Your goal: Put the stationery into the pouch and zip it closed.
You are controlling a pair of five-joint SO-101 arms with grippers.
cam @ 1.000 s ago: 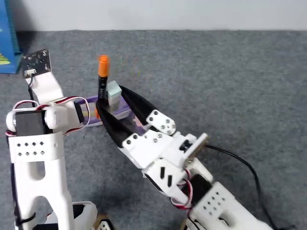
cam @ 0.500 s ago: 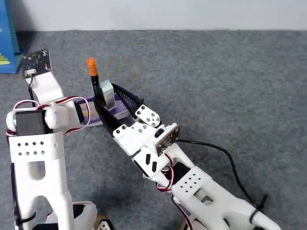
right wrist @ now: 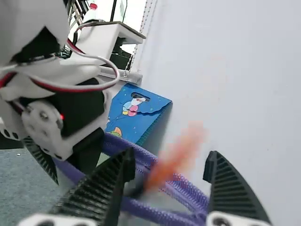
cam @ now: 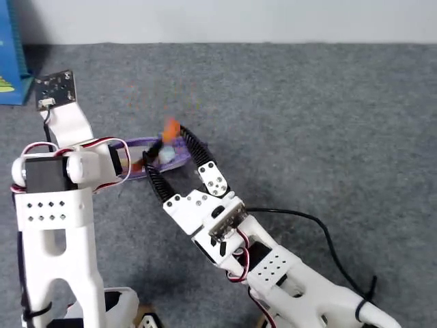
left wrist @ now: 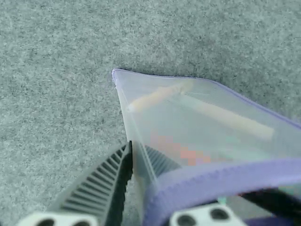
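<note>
Right gripper (right wrist: 164, 165): jaws apart, straddling orange-capped marker (cam: 171, 128), which is tilted at the mouth of purple-rimmed pouch (cam: 136, 145). Left gripper (left wrist: 133, 153): clamped on pouch edge. Risk: marker, partly outside, may tip over the rim onto grey mat (cam: 307, 102).

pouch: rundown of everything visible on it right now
The pouch is see-through, soft-looking plastic with a purple zip band along its mouth, which looks unzipped. Its far corner rests on the grey table. The left claw pinches its edge near the mouth. Pale stick-like items show through the plastic. A blurred orange-tipped pen is at the mouth, between the open fingers of the right claw.
</note>
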